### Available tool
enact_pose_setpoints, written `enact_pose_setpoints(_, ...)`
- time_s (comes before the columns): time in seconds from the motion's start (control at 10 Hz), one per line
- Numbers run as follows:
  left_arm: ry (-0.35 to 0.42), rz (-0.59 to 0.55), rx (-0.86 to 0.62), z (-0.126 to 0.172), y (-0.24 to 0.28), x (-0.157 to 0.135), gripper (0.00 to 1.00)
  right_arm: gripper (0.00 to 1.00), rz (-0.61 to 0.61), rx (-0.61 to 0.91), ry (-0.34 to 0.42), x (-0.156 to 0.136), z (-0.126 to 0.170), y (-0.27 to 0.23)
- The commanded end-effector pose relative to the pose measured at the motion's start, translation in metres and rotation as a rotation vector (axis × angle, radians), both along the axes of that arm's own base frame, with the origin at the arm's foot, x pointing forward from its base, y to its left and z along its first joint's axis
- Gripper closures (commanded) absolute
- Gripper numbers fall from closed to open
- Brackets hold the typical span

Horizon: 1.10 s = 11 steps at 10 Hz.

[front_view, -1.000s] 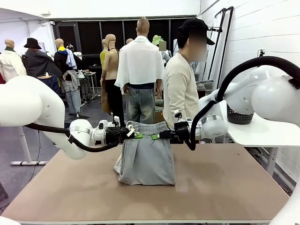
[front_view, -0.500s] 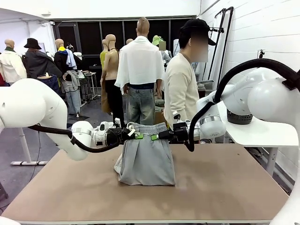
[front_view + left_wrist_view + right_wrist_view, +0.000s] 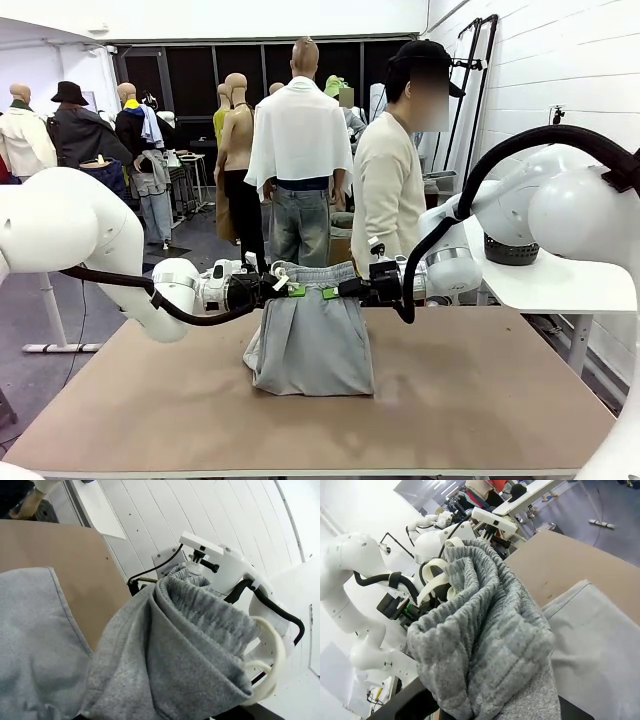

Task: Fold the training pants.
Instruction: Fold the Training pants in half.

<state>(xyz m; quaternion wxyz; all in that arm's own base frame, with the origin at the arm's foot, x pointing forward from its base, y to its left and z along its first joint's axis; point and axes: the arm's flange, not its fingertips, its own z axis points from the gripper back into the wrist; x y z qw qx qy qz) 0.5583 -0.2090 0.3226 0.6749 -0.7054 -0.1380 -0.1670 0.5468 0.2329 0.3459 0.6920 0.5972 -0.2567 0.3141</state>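
The light grey training pants [image 3: 310, 335] hang by their waistband above the brown table [image 3: 480, 400], their lower part resting folded on it. My left gripper [image 3: 290, 289] is shut on the waistband's left corner and my right gripper [image 3: 330, 292] is shut on its right corner, the two close together. In the left wrist view the gathered waistband [image 3: 205, 610] and white drawstring [image 3: 272, 665] bulge up close, hiding my fingers. The right wrist view has the bunched waistband [image 3: 480, 630] and a drawstring loop [image 3: 432, 582] up close, with the pants' lower part [image 3: 595, 635] on the table.
A person in a cream top [image 3: 388, 190] stands at the table's far side behind the pants. A white side table with a black basket [image 3: 512, 248] stands at the right. Bare tabletop lies in front and on both sides of the pants.
Both grippers have lowered slightly with the waistband and moved a little closer together; in the last half second almost nothing moved.
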Motion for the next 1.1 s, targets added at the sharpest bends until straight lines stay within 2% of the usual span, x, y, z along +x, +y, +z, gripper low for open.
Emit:
enact_pose_setpoints(0.0,0.093,0.031,0.020,-0.002,-0.001,0.023,1.00,1.00,-0.037,0.005,0.071,0.014,-0.010,0.005)
enact_pose_setpoints(0.4,0.278,0.097,0.100,-0.009,-0.004,0.040,1.00,1.00,-0.130,-0.034,0.186,0.027,-0.029,0.002)
enact_pose_setpoints(1.0,0.465,0.136,0.225,-0.036,0.006,0.042,1.00,1.00,-0.147,-0.083,0.310,0.040,-0.055,-0.003)
